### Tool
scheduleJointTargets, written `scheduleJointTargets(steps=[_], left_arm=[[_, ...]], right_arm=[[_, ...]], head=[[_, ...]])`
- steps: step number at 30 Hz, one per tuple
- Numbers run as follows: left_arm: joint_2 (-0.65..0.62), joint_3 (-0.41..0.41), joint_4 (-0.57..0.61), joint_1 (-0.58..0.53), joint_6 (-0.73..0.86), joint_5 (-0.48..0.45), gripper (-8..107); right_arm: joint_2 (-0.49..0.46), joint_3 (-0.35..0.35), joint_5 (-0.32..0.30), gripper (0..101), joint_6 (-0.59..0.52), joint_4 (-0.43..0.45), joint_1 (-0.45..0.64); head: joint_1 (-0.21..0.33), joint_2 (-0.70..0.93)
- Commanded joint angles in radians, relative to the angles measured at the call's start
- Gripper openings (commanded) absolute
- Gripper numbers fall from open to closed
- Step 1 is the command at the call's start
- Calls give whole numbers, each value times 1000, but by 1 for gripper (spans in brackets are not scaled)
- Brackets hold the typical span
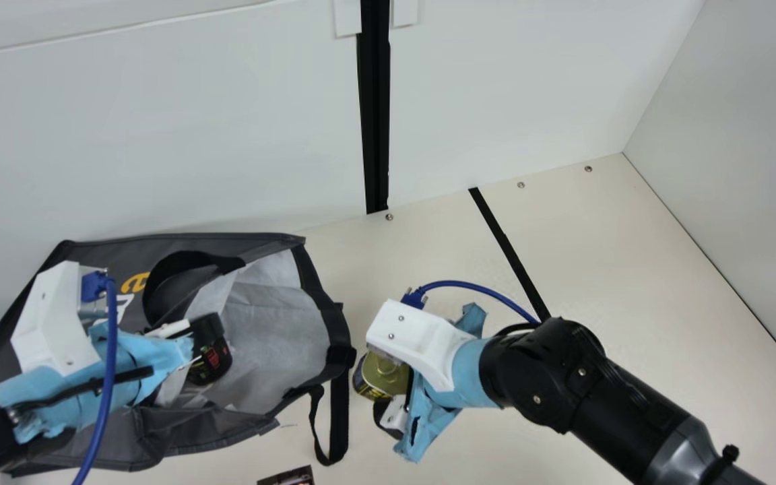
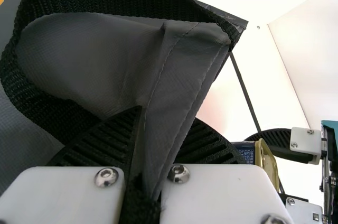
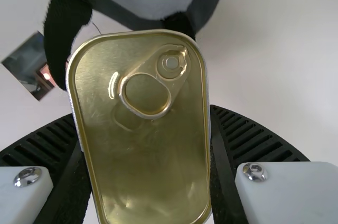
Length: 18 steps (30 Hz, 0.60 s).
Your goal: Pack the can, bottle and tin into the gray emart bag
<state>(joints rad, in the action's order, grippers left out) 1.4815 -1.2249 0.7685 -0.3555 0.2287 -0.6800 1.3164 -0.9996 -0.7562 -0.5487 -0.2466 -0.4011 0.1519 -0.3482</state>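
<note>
Ribbed black fingers (image 3: 251,134) of the right gripper (image 1: 382,387) hold the rectangular gold-lidded tin with a ring pull (image 1: 388,374) by its two sides, low in the middle of the main view, just right of the bag's mouth. In the lower left, the left gripper (image 1: 196,337) is closed on a fold of dark gray fabric (image 2: 174,92), part of the big gray bag with black trim (image 1: 105,256). Within the bag's opening, near that gripper, sits a rounded black container with red print (image 1: 211,364); whether it is can or bottle, I can't tell. A black webbing strap (image 1: 339,417) hangs from the mouth, and a small dark flat piece (image 1: 287,477) lies at the bottom edge, left of centre
</note>
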Motion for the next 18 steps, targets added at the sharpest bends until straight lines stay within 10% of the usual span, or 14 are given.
scheduleJointTargets(steps=[1,18], left_arm=[[0,0,0,0,0,0,10],[0,0,0,0,0,0,10]], right_arm=[[4,0,25,0,-37,-44,0],[78,-34,133,0,-297,-300,5]], head=[[23,-1],[23,-1]])
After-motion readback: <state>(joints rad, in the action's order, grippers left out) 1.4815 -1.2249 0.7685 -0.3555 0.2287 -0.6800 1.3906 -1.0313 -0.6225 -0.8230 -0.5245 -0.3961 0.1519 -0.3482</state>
